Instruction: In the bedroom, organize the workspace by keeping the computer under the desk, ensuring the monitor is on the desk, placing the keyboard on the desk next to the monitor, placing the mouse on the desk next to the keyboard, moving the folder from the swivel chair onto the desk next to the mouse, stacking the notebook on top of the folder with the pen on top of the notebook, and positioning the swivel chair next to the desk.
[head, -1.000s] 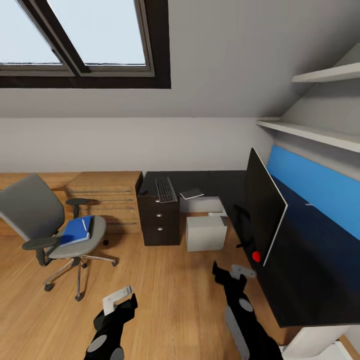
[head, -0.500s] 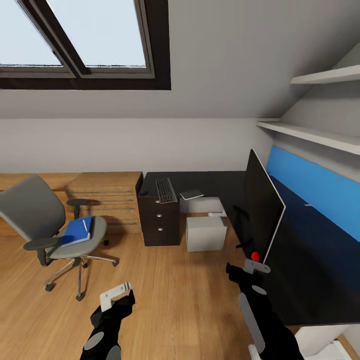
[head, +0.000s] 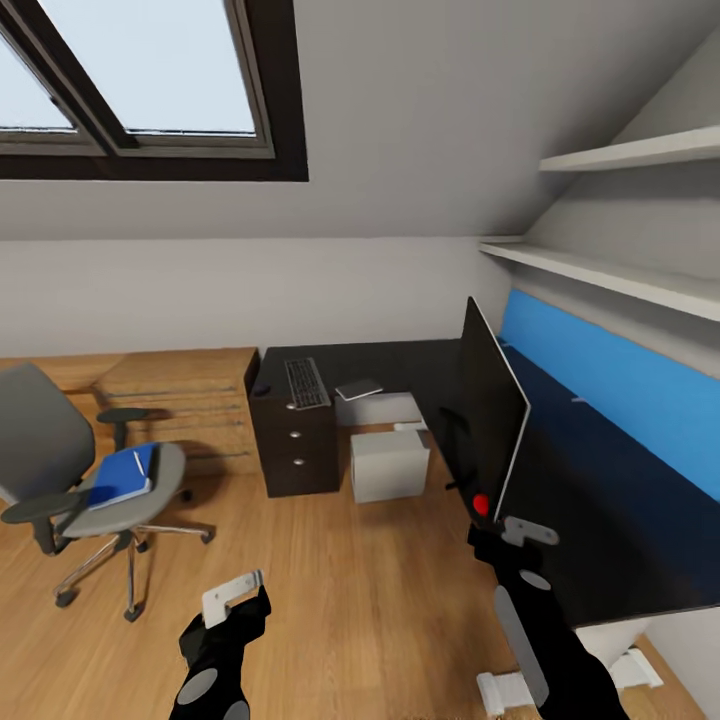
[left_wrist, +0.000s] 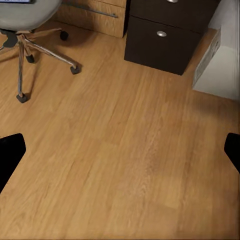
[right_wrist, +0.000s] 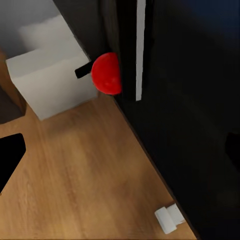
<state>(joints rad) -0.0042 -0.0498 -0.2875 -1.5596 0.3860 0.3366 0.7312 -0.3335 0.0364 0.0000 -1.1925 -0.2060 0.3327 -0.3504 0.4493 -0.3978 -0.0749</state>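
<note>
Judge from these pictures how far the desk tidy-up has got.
Done: monitor and keyboard are on the desk, computer beneath it. In hand: right hand near the monitor's corner. Left: folder lies on the swivel chair.

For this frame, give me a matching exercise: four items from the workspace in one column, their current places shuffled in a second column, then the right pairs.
Things:
1. folder
2. keyboard
3. computer
4. monitor

Places:
A. on the floor under the desk
B. standing upright on the desk in front of the blue panel
C. lying flat on the desk above the drawer unit
D. on the seat of the swivel chair

Pairs: 1-D, 2-C, 3-A, 4-B
</note>
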